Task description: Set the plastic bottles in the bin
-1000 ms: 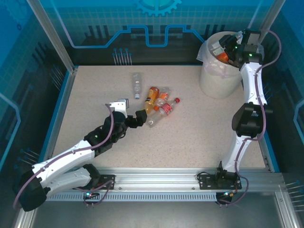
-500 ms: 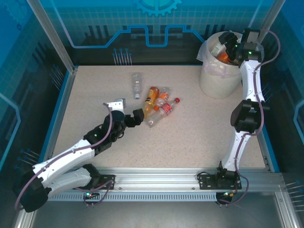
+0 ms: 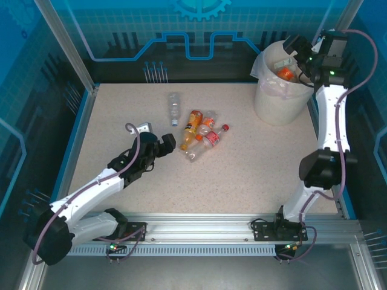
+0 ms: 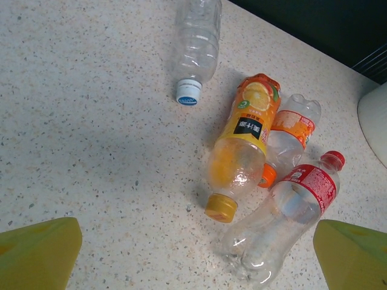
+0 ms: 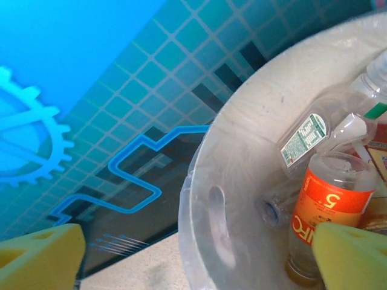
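Note:
Several plastic bottles lie in a cluster mid-table: a clear one with a blue-white cap (image 3: 174, 107) (image 4: 195, 45), an orange-juice one with a yellow cap (image 3: 191, 128) (image 4: 245, 145), an orange-labelled one (image 3: 207, 122) (image 4: 291, 134) and a red-labelled one (image 3: 209, 141) (image 4: 290, 217). My left gripper (image 3: 156, 136) (image 4: 196, 229) is open just left of them, touching none. The cream bin (image 3: 277, 96) (image 5: 202, 181) stands at the far right with bottles inside, among them an orange-labelled one (image 5: 329, 208). My right gripper (image 3: 300, 55) (image 5: 196, 244) hangs open over the bin's rim, holding nothing.
Blue panelled walls and metal frame posts (image 3: 66, 45) close in the table on three sides. The bin sits in the far right corner beside the right arm's upper links (image 3: 329, 121). Bare tabletop (image 3: 260, 169) lies between the bottle cluster and the right arm.
My right gripper has opened over the bin, the clear bottle it held now lies inside, and the wrist has lifted to the right. My left gripper has drawn back slightly left of the cluster.

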Robot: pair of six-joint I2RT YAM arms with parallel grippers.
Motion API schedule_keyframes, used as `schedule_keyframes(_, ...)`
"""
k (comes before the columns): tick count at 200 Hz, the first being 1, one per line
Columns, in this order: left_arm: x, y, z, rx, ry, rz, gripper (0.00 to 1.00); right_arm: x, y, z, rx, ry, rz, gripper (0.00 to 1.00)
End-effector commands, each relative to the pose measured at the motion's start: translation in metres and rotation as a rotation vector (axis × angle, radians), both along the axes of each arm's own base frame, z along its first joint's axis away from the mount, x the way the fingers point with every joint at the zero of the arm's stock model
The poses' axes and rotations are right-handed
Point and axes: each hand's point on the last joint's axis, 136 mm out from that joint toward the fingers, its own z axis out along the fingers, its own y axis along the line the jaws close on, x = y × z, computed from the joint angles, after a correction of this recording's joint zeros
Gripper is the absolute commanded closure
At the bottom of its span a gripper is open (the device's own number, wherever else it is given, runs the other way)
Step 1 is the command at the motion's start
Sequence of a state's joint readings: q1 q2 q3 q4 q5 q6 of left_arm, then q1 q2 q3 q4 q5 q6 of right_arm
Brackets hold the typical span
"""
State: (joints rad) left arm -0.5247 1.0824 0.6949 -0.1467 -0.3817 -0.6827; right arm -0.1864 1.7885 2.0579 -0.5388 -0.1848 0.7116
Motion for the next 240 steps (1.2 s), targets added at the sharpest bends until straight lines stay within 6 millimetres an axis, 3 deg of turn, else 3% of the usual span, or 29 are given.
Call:
schedule_keyframes(1,0.004,-0.008,0.0,-0.065,0.044,-0.024,0.01,-0.023,0.005,0.01,-0.098,-0.032,0.03,0.0)
schedule_keyframes(27,0.008,-0.016,-0.008,-0.083,0.085,-0.049,0.01,-0.051,0.033,0.004,-0.148,-0.026,0.104,0.0)
schedule_keyframes(72,0.012,-0.022,-0.023,-0.093,0.163,-0.053,0.01,-0.096,0.1,-0.041,-0.259,-0.01,0.19,0.0)
schedule_keyframes(115,0.011,-0.011,-0.034,-0.076,0.219,0.005,0.01,-0.132,0.208,-0.085,-0.707,-0.2,0.702,0.0)
schedule_keyframes(149,0.007,0.004,-0.04,-0.102,0.233,0.077,0.01,-0.172,0.274,-0.145,-1.008,-0.247,1.16,0.0)
schedule_keyframes(190,0.001,0.015,-0.046,-0.125,0.25,0.11,0.01,-0.207,0.319,-0.211,-1.252,-0.324,1.564,0.0)
schedule_keyframes(240,-0.006,0.026,-0.049,-0.125,0.26,0.134,0.01,-0.2,0.337,-0.276,-1.604,-0.323,1.806,0.01)
